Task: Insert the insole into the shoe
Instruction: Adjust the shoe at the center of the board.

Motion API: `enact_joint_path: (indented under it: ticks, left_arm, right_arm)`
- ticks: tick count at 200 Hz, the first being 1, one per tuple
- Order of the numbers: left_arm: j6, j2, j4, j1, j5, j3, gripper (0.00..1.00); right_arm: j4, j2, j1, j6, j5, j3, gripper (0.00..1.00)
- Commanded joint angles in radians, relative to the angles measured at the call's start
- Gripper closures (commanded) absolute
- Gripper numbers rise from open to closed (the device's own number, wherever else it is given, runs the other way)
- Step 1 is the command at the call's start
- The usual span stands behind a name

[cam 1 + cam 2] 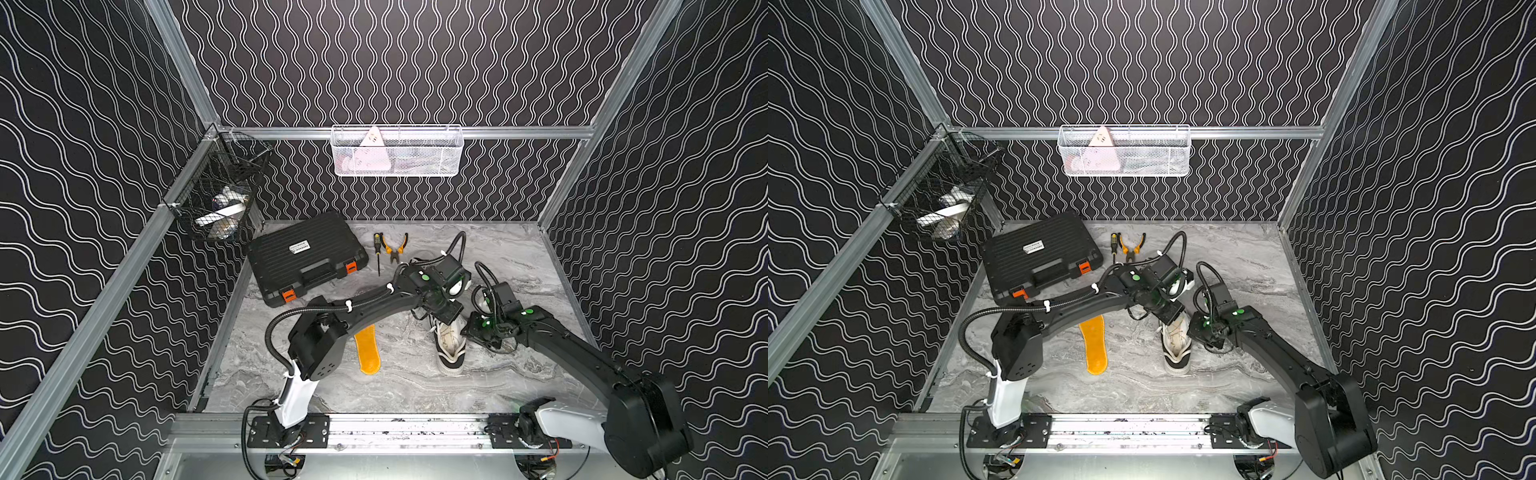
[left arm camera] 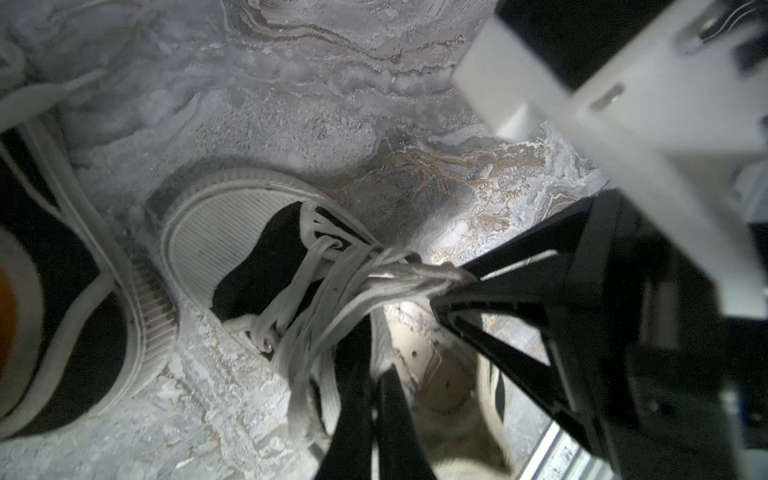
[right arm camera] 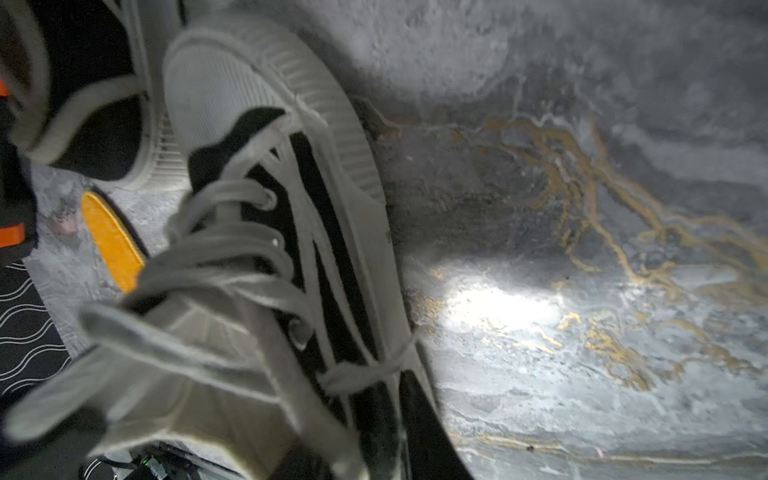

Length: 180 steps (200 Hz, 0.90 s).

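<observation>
Now, on the marbled counter (image 1: 528,249), two black robot arms meet at one canvas shoe (image 1: 451,353). Far to the left of the left end effector (image 1: 446,318), and higher, a black wire basket (image 1: 216,195) hangs from the side rail; a closed tool case (image 1: 305,262) with orange latches lies left of that end effector and farther from the arm bases. The orange insole (image 1: 368,353) lies flat on the counter, outside the shoe, left of the left end effector and well apart from it, one end hidden under the left arm (image 1: 365,305). A screwdriver (image 1: 377,253) and orange-handled pliers (image 1: 395,247) lie side by side beyond the end effector, toward the back wall. The left end effector points down over the shoe, its fingers pressed together on the bunched white laces (image 2: 374,276). The shoe stands on its sole directly beneath, heel toward the arm bases. A second shoe (image 2: 83,324) sits just beyond, near the first one's toe. The right end effector (image 1: 471,332) sits just right of the left one, against the shoe's side; whether its fingers are spread or clamped on the canvas, I cannot tell from where I stand.
</observation>
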Motion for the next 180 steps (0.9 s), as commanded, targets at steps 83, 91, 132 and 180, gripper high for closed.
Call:
enact_joint_path:
  ticks: [83, 91, 132, 180]
  left_arm:
    - [-0.328, -0.261, 0.257, 0.080, 0.062, -0.440, 1.00]
    - [-0.357, -0.271, 0.279, 0.094, 0.064, -0.469, 1.00]
    - [-0.483, -0.324, 0.405, 0.145, 0.098, -0.577, 1.00]
    - [-0.495, -0.302, 0.420, 0.148, 0.124, -0.563, 1.00]
  right_arm:
    - [0.060, 0.240, -0.008, -0.162, -0.036, 0.187, 0.70]
    - [0.039, 0.233, -0.003, -0.166, -0.038, 0.203, 0.61]
    - [-0.113, 0.106, 0.023, -0.162, 0.004, 0.185, 0.43]
    - [-0.099, 0.029, 0.063, -0.076, 0.029, 0.031, 0.41]
